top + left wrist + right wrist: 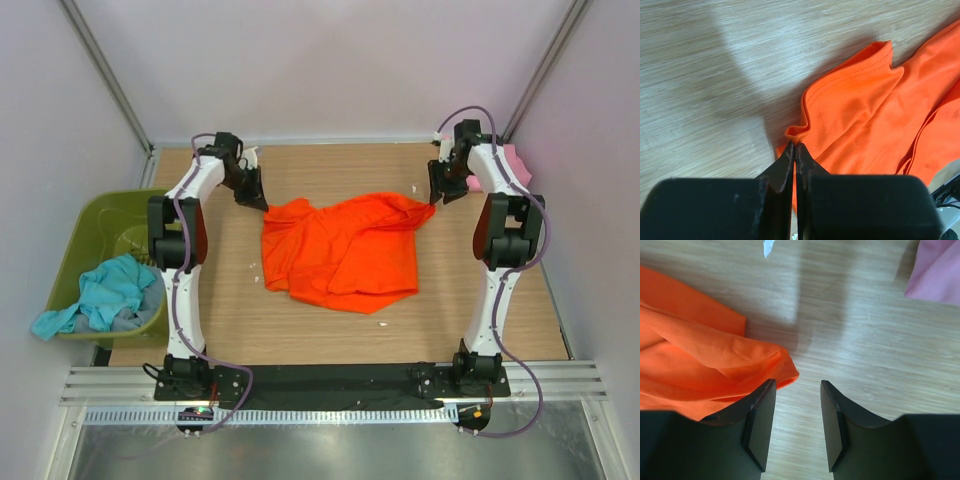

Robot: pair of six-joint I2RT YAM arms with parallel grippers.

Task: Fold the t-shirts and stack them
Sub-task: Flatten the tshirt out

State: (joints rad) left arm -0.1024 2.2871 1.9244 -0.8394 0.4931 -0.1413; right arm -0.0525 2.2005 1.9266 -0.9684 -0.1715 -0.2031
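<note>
The bright orange t-shirt [340, 255] lies crumpled in the middle of the wooden table. My left gripper [257, 197] is at its far left corner. In the left wrist view the jaws [795, 146] are shut, with a bunched bit of the orange cloth [865, 100] pinched at their tips. My right gripper [440, 192] is open at the shirt's far right corner. In the right wrist view [797, 385] the orange corner [700, 360] lies against the left finger, not between the jaws. A pale pink t-shirt [517, 160] lies at the far right edge and also shows in the right wrist view [937, 270].
An olive-green tub [90, 225] stands off the table's left edge, with a teal t-shirt [100, 290] hanging over its near rim. White walls enclose the table on three sides. Small white scraps [381, 323] lie on the wood near the shirt.
</note>
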